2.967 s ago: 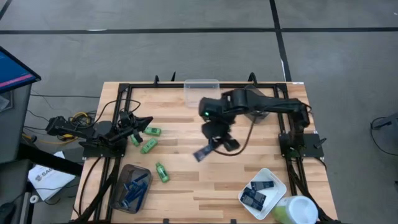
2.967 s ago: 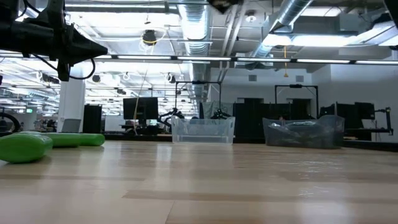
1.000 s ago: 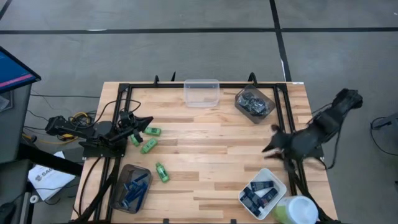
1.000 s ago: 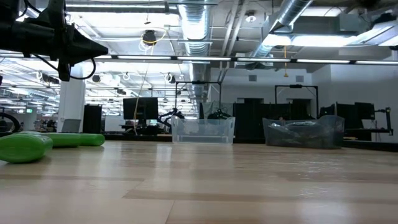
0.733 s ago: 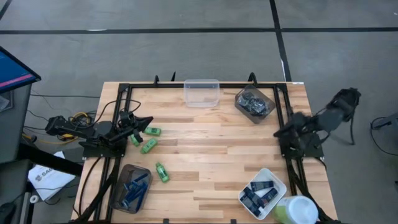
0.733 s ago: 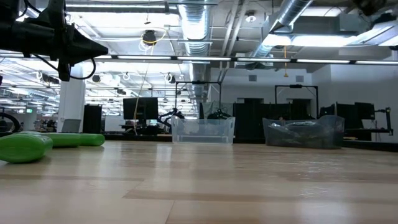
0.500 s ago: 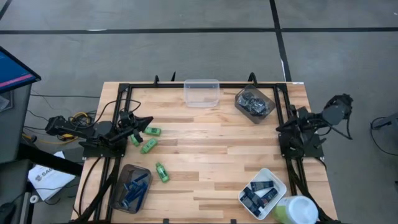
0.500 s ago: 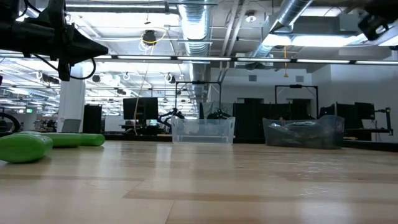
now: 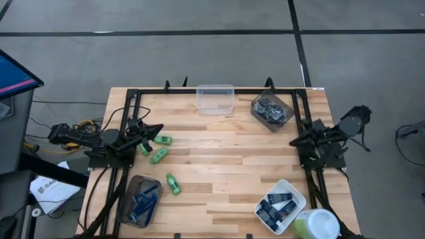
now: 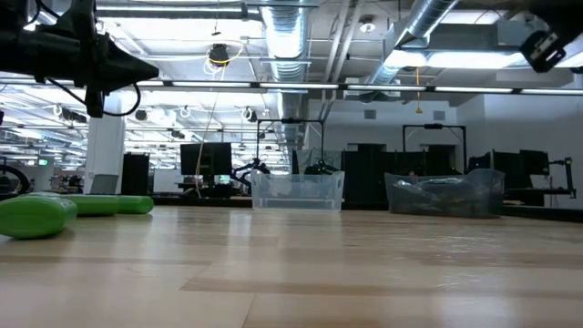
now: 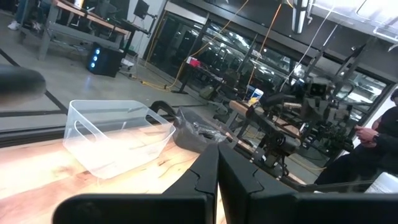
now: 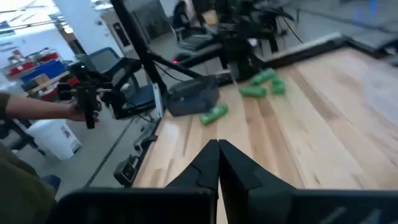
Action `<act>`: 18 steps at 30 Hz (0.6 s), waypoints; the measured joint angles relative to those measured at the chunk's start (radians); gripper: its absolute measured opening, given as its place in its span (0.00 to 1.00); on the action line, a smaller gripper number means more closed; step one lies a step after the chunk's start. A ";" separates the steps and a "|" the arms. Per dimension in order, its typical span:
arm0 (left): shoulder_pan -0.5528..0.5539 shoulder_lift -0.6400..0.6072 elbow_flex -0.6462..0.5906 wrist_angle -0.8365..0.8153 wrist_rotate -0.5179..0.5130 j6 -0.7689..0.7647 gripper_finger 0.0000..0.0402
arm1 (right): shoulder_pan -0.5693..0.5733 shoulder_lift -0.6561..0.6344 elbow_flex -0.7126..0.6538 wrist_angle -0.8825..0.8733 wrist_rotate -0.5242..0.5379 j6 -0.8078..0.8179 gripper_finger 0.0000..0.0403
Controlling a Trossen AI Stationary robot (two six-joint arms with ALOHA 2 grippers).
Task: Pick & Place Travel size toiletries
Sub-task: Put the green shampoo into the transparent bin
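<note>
Several bright green mini bottles (image 9: pixel 159 157) lie on the wooden table near its left side, one (image 9: pixel 173 184) nearer the front. They also show in the low view (image 10: pixel 36 216) and the right wrist view (image 12: pixel 214 114). Flat navy tubes lie in a white tub (image 9: pixel 281 206) at the front right. Blue razors fill a grey-brown tub (image 9: pixel 138 201) at the front left. Greyish discs sit in a tub (image 9: pixel 271 110) at the far right. My left gripper (image 9: pixel 159 128) rests shut at the left edge, beside the bottles. My right gripper (image 9: pixel 292 141) is shut and empty at the right edge.
An empty clear tub (image 9: pixel 215 99) stands at the far edge's middle. A green and white object (image 9: pixel 315 224) sits at the front right corner. Black frames run along both sides. Bare wood lies in the middle. A person's hand (image 12: pixel 81 102) shows beyond the table's left side.
My right arm has drawn back from over the middle of the table and folded down over its base at the table's right edge. Its gripper has swung a little toward the far edge, levelled out and shut with nothing in it. The left arm and the green bottles have kept still; the navy tube my right gripper held is now in the white tub.
</note>
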 joint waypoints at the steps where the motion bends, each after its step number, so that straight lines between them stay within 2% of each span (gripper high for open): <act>1: 0.000 0.003 0.000 0.004 -0.001 -0.002 0.00 | -0.002 0.000 -0.027 0.049 -0.003 -0.029 0.00; 7: 0.000 0.006 0.000 0.019 0.000 -0.002 0.00 | -0.017 0.004 -0.256 0.494 0.000 -0.304 0.00; 11: 0.000 0.006 0.000 0.038 0.000 -0.003 0.00 | -0.034 0.002 -0.403 0.664 -0.016 -0.331 0.00; 18: 0.000 0.006 0.000 0.088 -0.002 -0.010 0.00 | -0.061 -0.011 -0.526 0.828 -0.224 -0.326 0.00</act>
